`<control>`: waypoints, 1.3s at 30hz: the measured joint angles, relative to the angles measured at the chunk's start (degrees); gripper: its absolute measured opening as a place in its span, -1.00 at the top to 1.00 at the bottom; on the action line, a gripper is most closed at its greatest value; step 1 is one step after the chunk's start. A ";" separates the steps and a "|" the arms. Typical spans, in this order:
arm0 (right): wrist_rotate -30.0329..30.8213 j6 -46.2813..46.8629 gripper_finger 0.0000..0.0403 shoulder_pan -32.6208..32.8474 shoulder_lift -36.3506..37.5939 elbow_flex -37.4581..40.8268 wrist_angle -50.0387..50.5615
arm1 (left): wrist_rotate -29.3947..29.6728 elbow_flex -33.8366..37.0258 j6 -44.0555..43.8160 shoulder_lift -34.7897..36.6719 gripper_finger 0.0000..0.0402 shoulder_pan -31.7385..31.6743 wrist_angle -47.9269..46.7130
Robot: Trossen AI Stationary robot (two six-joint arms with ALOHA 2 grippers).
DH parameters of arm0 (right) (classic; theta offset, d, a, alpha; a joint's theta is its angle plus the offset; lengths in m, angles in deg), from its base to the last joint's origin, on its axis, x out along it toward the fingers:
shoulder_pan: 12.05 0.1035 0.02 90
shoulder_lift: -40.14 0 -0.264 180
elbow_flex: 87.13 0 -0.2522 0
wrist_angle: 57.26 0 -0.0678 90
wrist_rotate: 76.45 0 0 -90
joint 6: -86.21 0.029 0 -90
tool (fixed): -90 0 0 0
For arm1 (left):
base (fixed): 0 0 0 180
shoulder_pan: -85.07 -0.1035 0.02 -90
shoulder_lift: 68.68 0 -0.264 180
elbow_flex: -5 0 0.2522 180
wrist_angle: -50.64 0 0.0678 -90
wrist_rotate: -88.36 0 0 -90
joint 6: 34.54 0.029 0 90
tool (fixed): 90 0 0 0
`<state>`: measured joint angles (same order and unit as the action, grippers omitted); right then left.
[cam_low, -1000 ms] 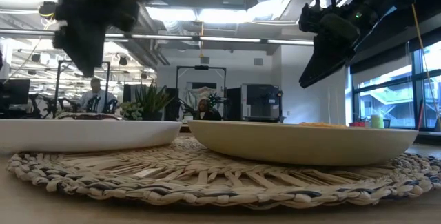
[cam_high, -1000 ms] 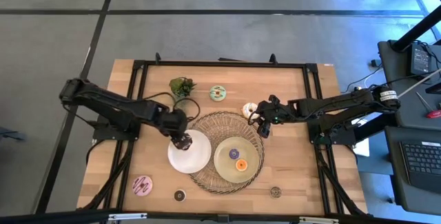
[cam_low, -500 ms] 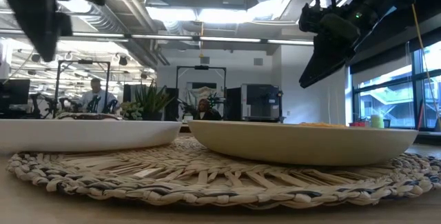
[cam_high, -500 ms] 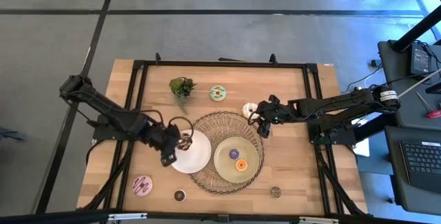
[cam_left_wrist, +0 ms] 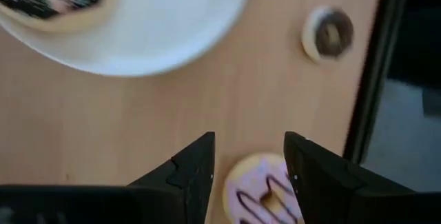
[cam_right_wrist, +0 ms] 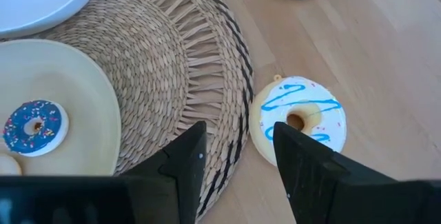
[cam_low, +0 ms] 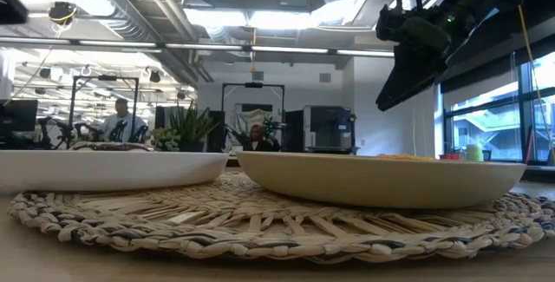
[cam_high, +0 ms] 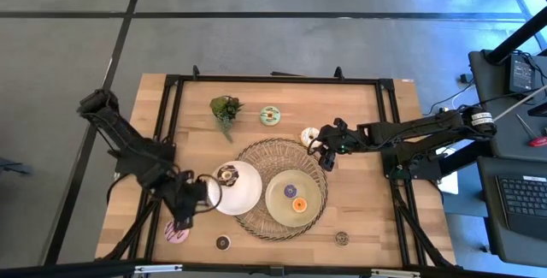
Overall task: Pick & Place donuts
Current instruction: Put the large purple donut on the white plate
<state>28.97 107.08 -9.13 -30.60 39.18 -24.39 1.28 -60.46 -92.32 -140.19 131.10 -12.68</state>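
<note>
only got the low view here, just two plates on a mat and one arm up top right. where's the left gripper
Observer: Left gripper hangs open above the pink-iced donut on the bare wood, near the table's front-left corner.
Operator: anything on the white plate
Observer: One dark-iced donut lies on the white plate.
Operator: and the right one
Observer: Right gripper is open over the white donut with blue icing, which lies just off the woven mat.
</note>
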 joint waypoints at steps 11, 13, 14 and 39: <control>0.00 1.60 0.15 0.00 0.00 0.00 0.00 | 0.30 0.00 -5.41 -4.76 0.17 10.69 0.07; 0.00 2.38 0.15 0.00 0.00 0.00 -0.02 | 0.76 0.00 -6.69 -6.95 0.16 11.61 0.07; 0.00 2.84 0.15 0.00 0.00 0.00 -0.01 | 0.79 0.00 -7.01 -8.12 0.16 11.94 0.11; 0.02 2.87 0.15 0.00 0.00 0.00 -0.04 | -4.07 0.00 -7.44 -24.12 0.16 14.32 5.30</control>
<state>28.99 109.94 -9.13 -30.60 39.18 -24.43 -2.79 -60.46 -99.76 -164.31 145.42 -7.38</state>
